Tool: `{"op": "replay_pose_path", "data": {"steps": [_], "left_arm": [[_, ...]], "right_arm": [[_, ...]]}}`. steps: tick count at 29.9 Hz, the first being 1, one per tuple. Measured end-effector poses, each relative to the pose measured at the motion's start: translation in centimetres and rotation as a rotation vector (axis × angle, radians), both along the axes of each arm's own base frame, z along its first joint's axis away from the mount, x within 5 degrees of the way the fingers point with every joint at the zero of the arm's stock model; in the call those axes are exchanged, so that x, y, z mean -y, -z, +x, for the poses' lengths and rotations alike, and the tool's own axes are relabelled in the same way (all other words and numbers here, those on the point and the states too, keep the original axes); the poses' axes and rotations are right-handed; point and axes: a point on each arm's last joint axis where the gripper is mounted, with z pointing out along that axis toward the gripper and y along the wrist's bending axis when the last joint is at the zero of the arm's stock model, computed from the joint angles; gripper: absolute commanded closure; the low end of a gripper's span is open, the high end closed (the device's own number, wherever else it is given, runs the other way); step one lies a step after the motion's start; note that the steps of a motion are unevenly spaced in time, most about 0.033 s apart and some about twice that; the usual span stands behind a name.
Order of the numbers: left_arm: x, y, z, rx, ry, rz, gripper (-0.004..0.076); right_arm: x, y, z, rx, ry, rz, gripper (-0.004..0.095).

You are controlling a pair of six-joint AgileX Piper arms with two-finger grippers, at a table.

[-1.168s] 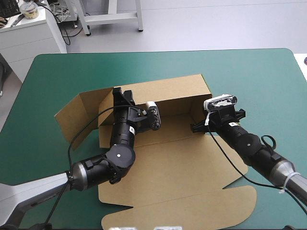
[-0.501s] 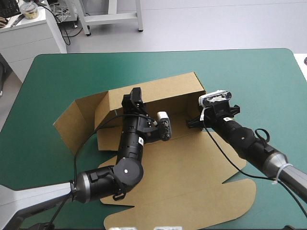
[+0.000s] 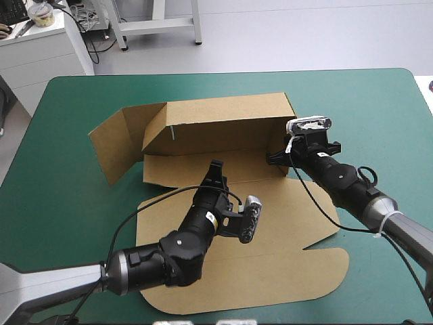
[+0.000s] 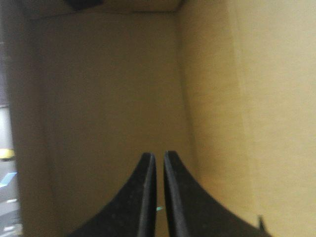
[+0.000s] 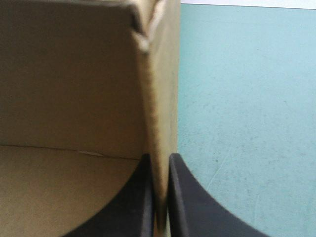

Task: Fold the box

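Brown box (image 3: 223,125) | right gripper (image 5: 159,157) pinching end wall (image 5: 160,98), tips hidden from above | left gripper (image 4: 159,154) closed

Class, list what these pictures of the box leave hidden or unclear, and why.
High view: the left arm covers part of the box lid.
High view: the right gripper has its jaws hidden under its wrist.
Left wrist view: dark shape at the far corner, cut off, blurred.

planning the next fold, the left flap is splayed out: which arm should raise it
Probably left: the left gripper is shut on nothing, at the box front, nearer that flap. The right gripper is shut on the right wall.
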Motion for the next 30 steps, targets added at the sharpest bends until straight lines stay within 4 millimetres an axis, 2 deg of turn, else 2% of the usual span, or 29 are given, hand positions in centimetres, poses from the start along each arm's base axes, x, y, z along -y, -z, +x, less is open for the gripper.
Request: {"op": "replay_pose_path", "data": {"steps": [4,8,12,14,16,18,22,25,30], "left_arm": [[-1.0,-1.7,2.5,-0.270,-0.139,-0.140,0.0710],[-2.8,-5.9,5.7,-0.353,-0.269,-0.372,0.0710],[-6.3,-10.1,8.9,-0.390,-0.407,-0.641,0.0710],[-8.9,-11.9,10.5,-0.412,-0.497,-0.807,0.0710],[-10.9,-12.7,11.5,-0.430,-0.566,-0.929,0.0710],[-14.2,-13.3,12.6,-0.437,-0.667,-1.055,0.0710],[-19.6,-13.5,14.0,-0.448,-0.837,-1.260,0.0710],[-23.3,-12.6,14.6,-0.465,-0.960,-1.391,0.0710],[-28.4,-8.4,14.7,-0.530,-1.188,-1.584,0.0710]], "right_arm": [[-0.1,0.0,-0.1,-0.001,-0.021,-0.014,0.0928],[-0.2,0.1,-0.1,-0.001,-0.034,-0.026,0.0928],[-0.2,0.1,-0.1,-0.002,-0.038,-0.027,0.0928],[-0.2,0.1,-0.1,-0.001,-0.039,-0.028,0.0928],[-0.2,0.1,-0.1,-0.002,-0.039,-0.027,0.0928],[-0.2,0.1,-0.1,-0.002,-0.040,-0.027,0.0928],[-0.3,0.1,-0.1,-0.007,-0.048,-0.024,0.0928],[-0.3,0.1,-0.2,-0.010,-0.055,-0.023,0.0928],[-0.4,0.2,-0.2,-0.013,-0.061,-0.022,0.0928]]}}
